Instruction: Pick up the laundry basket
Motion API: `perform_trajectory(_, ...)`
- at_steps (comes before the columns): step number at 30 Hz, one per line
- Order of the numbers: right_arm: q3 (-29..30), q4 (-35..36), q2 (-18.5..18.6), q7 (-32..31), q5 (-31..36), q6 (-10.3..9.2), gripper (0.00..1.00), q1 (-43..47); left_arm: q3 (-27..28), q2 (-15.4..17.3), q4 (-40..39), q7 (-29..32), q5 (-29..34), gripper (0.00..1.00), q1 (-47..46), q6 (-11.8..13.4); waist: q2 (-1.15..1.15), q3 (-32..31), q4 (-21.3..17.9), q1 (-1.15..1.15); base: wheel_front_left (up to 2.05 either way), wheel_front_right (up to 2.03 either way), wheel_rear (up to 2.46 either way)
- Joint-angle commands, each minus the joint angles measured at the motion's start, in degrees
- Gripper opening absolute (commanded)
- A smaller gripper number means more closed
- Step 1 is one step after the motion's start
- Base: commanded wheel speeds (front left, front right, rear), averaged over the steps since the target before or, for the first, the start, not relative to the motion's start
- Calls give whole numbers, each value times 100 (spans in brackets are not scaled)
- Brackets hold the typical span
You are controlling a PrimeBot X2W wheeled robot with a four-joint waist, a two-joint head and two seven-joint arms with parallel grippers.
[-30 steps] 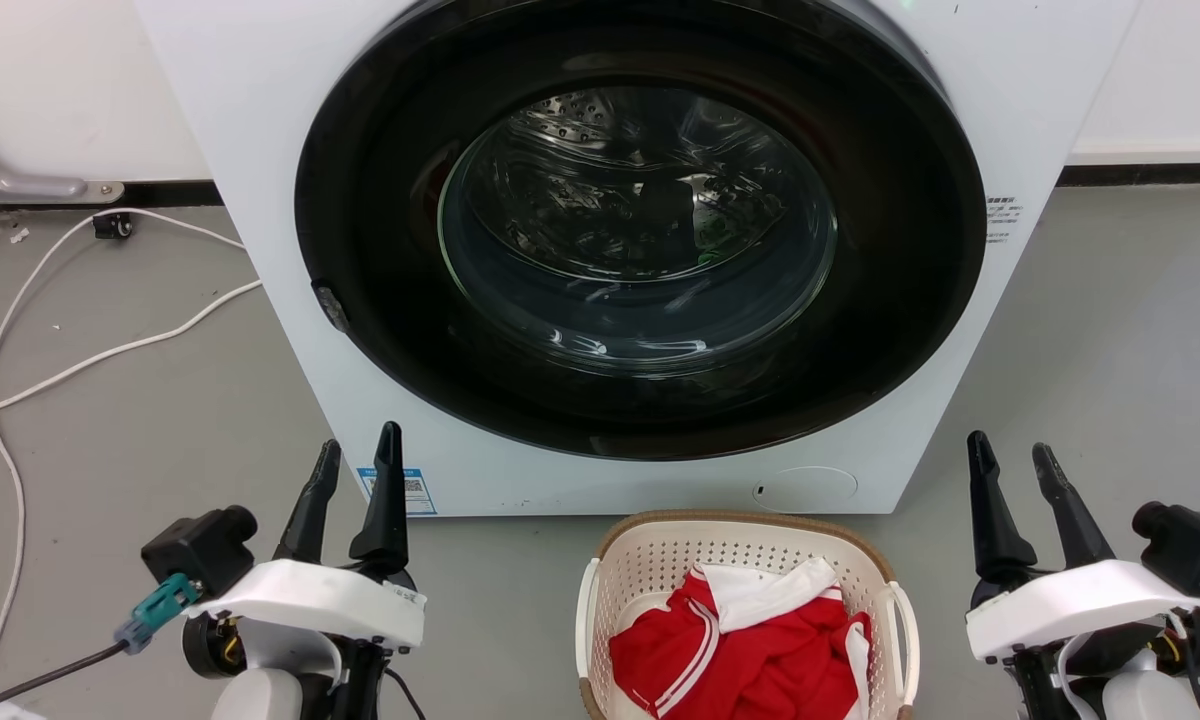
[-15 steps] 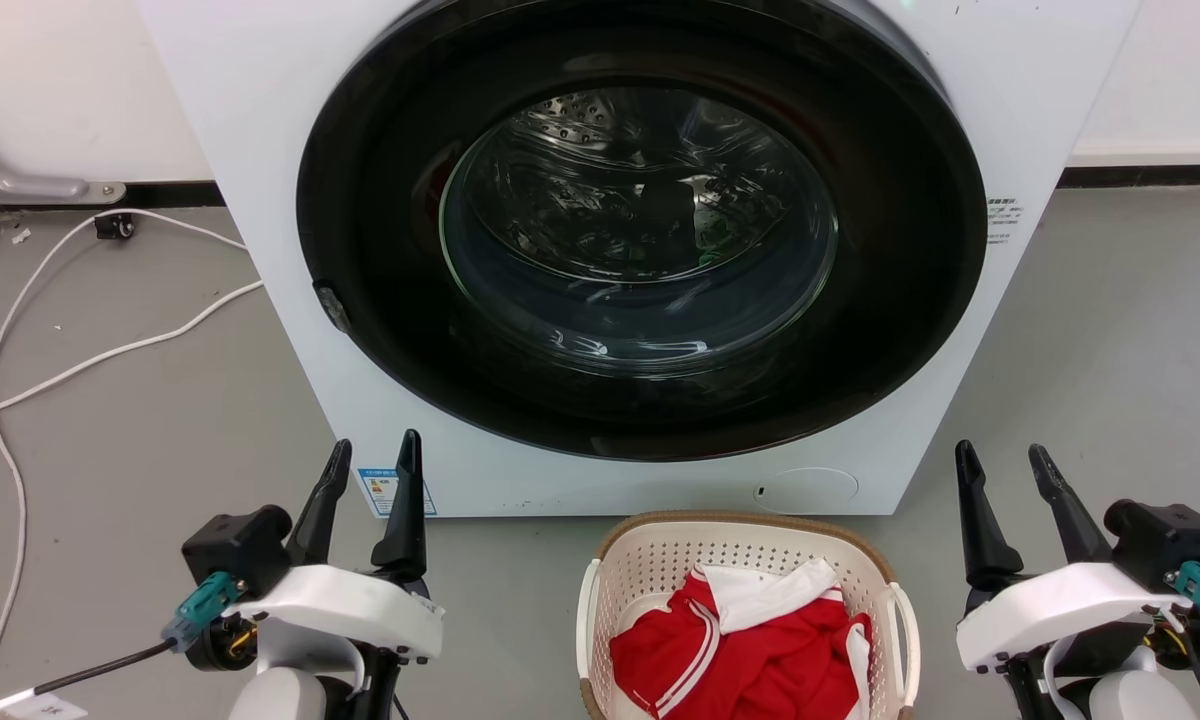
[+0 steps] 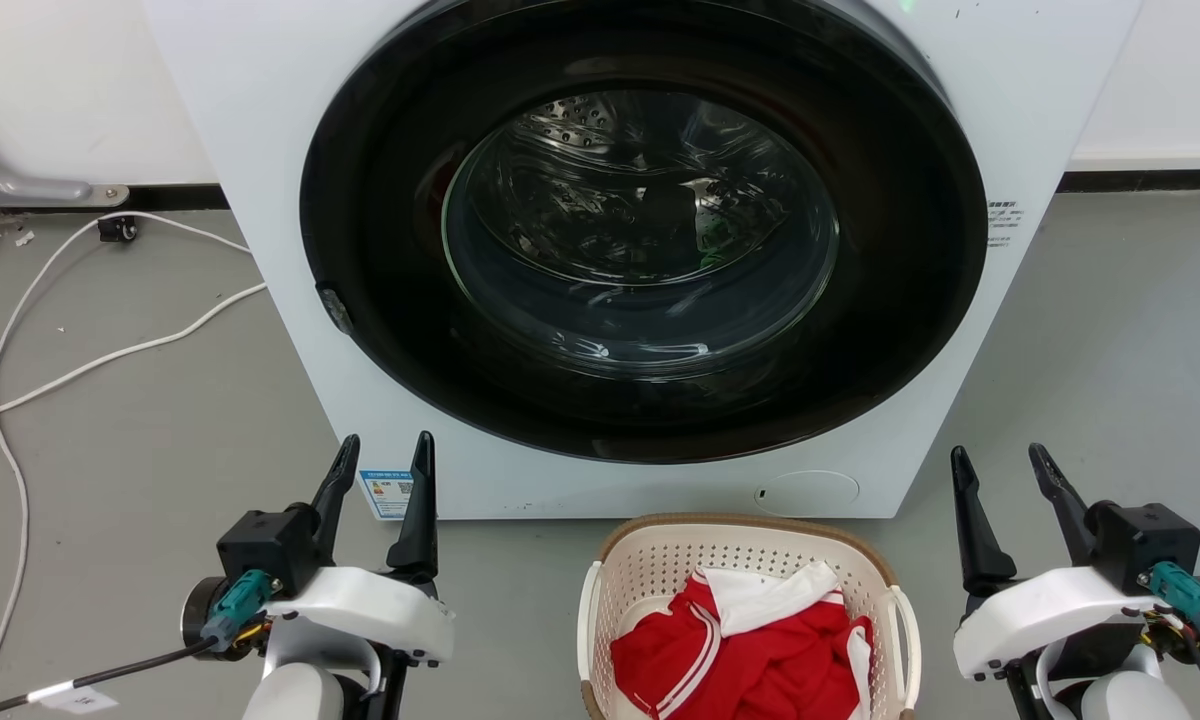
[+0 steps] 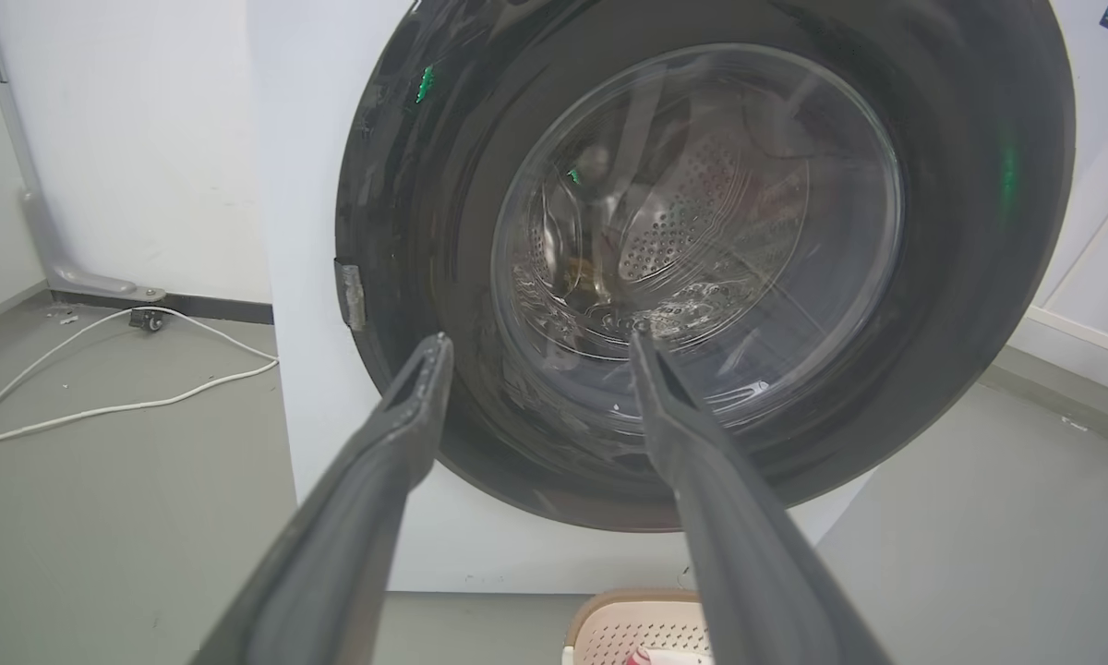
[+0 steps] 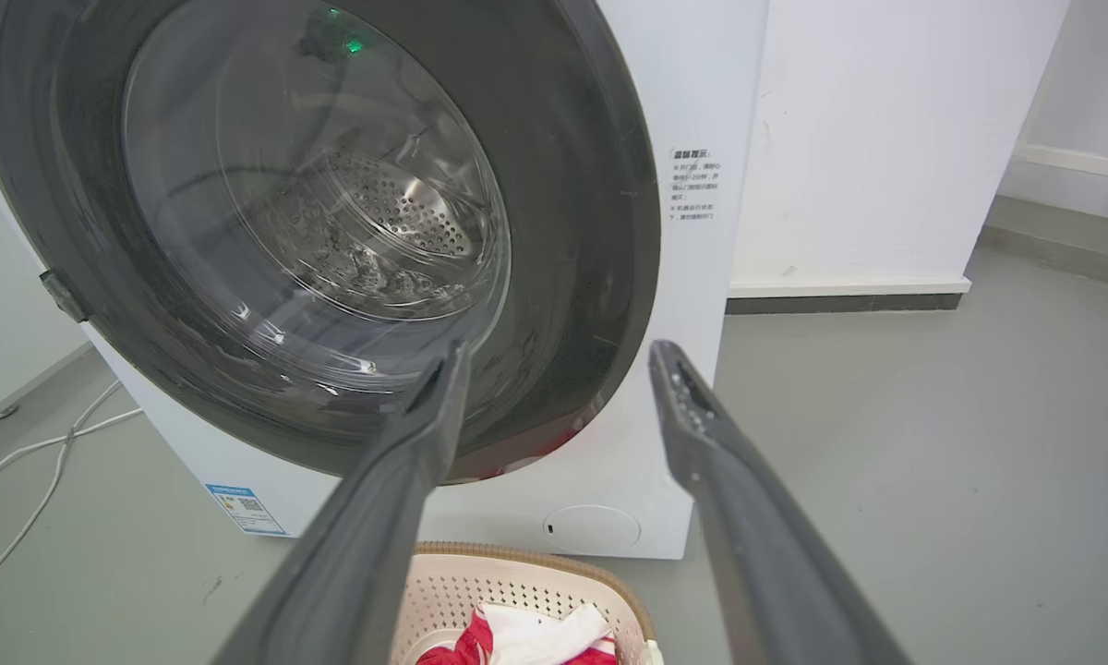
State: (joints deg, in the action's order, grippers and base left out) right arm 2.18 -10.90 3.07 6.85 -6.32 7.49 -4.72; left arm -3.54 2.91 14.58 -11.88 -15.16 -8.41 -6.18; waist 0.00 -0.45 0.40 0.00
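Observation:
The laundry basket [image 3: 660, 560], cream-white and perforated with a brown rim and white side handles, sits on the floor at the bottom centre of the head view, holding red and white clothing [image 3: 740, 650]. Its rim also peeks in at the bottom of the left wrist view [image 4: 628, 610] and the right wrist view [image 5: 517, 577]. My left gripper [image 3: 385, 452] stands open to the basket's left, apart from it. To the basket's right my right gripper [image 3: 997, 460] is open too, with nothing between its fingers.
A white washing machine [image 3: 260, 150] with a large dark round door [image 3: 640, 230] stands just behind the basket. White cables [image 3: 110, 350] lie on the grey floor at the left. Bare floor lies on both sides of the basket.
Both grippers have moved inward toward the basket, the left one rightward and the right one slightly leftward. The basket has stayed put.

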Motion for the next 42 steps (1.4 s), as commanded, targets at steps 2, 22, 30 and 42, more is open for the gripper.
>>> perform_trajectory(2,8,43,-18,35,188,0,100,3,-25,3,-20,-66,174,100,-82,43,0,-2,-2,0,0,0,0)
perform_trajectory(22,48,-83,-28,226,953,-1,100,22,-111,-3,-7,-295,991,100,-28,164,0,-1,5,0,0,0,0)
perform_trajectory(30,58,-143,-31,279,1058,-1,100,6,-126,-4,22,-342,1101,100,-55,175,0,14,19,0,0,0,0)
perform_trajectory(42,91,-231,-30,306,1002,-1,100,-77,-78,-5,40,-333,1029,100,-97,157,0,35,36,0,0,0,0)
